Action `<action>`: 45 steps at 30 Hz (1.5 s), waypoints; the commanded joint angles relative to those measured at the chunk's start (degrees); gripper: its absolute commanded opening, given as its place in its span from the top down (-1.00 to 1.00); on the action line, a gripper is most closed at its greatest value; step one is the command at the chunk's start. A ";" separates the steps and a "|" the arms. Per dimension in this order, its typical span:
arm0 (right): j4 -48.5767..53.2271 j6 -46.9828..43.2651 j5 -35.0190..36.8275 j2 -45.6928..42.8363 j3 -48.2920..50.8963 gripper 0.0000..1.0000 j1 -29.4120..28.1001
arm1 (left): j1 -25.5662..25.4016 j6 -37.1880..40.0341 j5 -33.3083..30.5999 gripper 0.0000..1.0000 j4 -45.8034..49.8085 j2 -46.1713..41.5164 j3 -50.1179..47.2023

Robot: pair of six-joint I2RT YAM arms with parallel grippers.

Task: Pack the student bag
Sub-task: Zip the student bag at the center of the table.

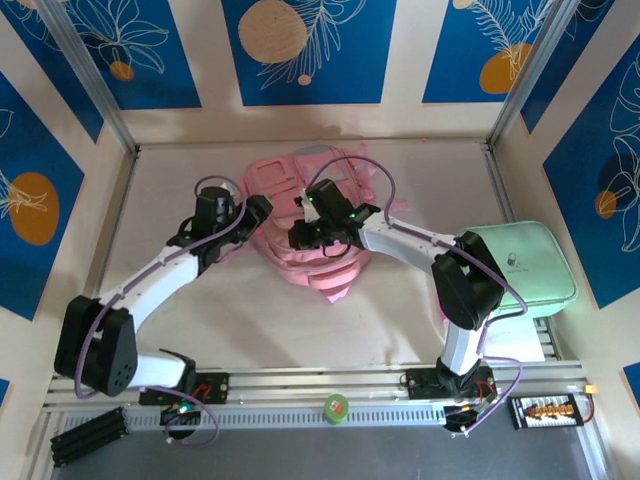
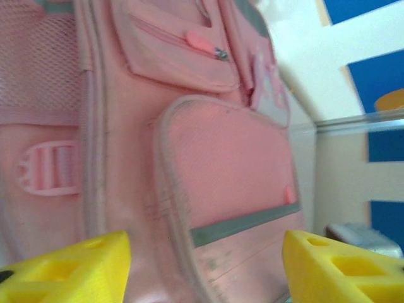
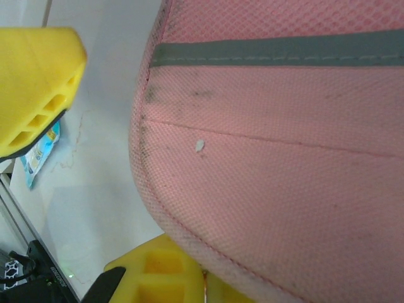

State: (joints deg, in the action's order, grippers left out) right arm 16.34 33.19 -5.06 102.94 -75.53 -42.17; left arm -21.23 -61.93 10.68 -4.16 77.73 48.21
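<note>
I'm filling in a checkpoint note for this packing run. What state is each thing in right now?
student bag: lying flat on the table, the front pocket zip seen from the left wrist closed
left gripper: fingers apart, nothing between them, by the bag
right gripper: shut on the student bag's fabric
mint-green case: closed, at the table's right edge

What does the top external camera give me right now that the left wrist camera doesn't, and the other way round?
Top external alone: the whole table layout, both arms reaching to the middle, the right gripper on the bag, the left gripper at the bag's left edge, and a flat mint-green rectangular case by the right wall.

Left wrist alone: close detail, namely a zip pull on an upper pocket, a pink plastic strap buckle, a grey trim band, and its own yellow fingers standing apart.

Both: the large soft pink fabric backpack.
</note>
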 commanded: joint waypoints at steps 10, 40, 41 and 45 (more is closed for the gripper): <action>-3.07 0.30 -2.93 0.76 -1.38 1.00 -0.54 | -4.00 -5.89 -8.73 0.10 -8.99 5.60 -2.31; 6.49 -6.20 12.29 -7.85 6.51 1.00 2.43 | -4.82 2.14 -9.79 1.00 -3.18 8.75 2.58; 6.67 -5.85 12.27 -8.62 7.46 1.00 3.54 | -4.84 2.66 -9.74 1.00 -3.05 8.84 2.68; 6.43 -2.62 11.14 -10.62 10.84 1.00 8.86 | -4.84 3.81 -9.37 1.00 -2.21 9.19 2.99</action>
State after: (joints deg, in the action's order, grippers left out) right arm 19.11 29.08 3.22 94.76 -66.92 -37.15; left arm -26.41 -61.41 2.52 -7.62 86.13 49.47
